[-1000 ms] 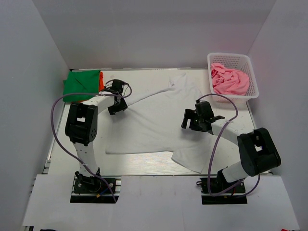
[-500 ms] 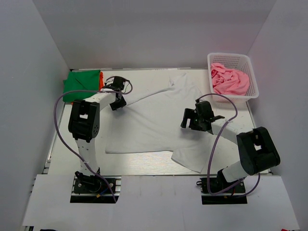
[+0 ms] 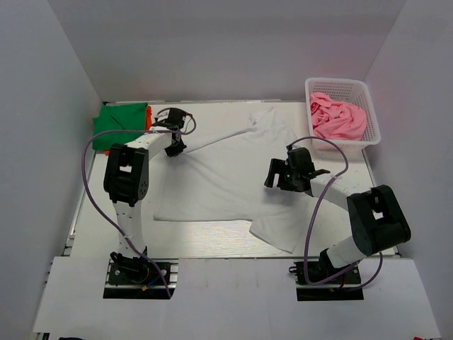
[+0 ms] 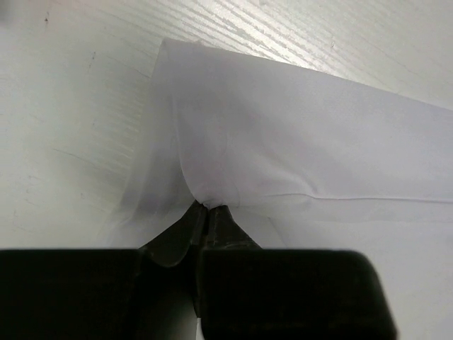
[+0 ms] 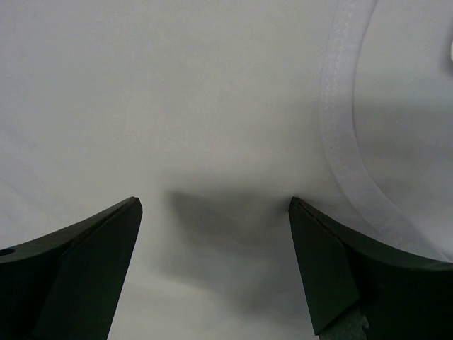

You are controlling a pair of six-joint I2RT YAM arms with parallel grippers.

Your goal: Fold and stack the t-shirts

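We list one white t-shirt (image 3: 226,177), far-left edge pinched by left gripper (image 4: 205,212), right gripper (image 5: 214,203) wide, empty; shallow bite may slip under pull.

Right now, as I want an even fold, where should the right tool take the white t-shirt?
Probably the cloth just beside the ribbed neckband, coming straight down. The white t-shirt lies flat on the table, so a sideways approach would catch nothing, and the open right tool hangs over that spot; the left tool pinches the opposite end.
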